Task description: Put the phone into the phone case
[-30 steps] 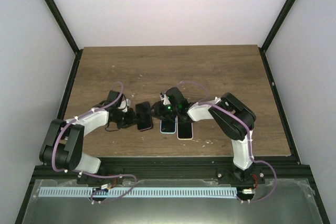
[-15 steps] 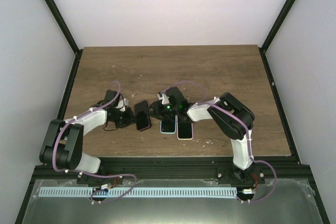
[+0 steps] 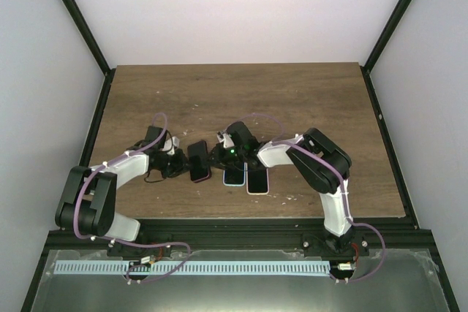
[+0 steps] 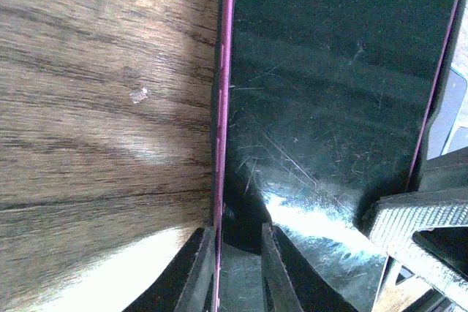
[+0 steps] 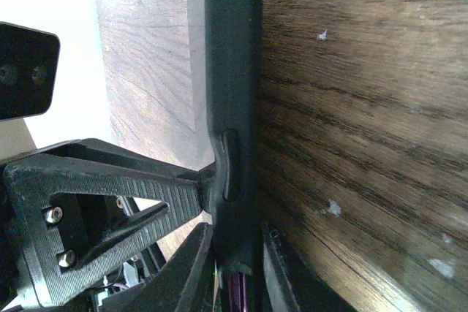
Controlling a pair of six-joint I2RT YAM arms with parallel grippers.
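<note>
Nearest the arm bases, a blue-rimmed handset (image 3: 234,177) and a pale-rimmed handset (image 3: 257,182) are laid flat, side by side, on the table (image 3: 307,100). Just left of them, the phone (image 3: 199,162), dark-screened with a magenta rim, is held between both arms. The left gripper (image 4: 235,248) is pinched tight on one edge. The right gripper (image 5: 235,253) is closed narrowly on the opposite dark edge, beside a side button. Whether a case is seated on it cannot be told.
</note>
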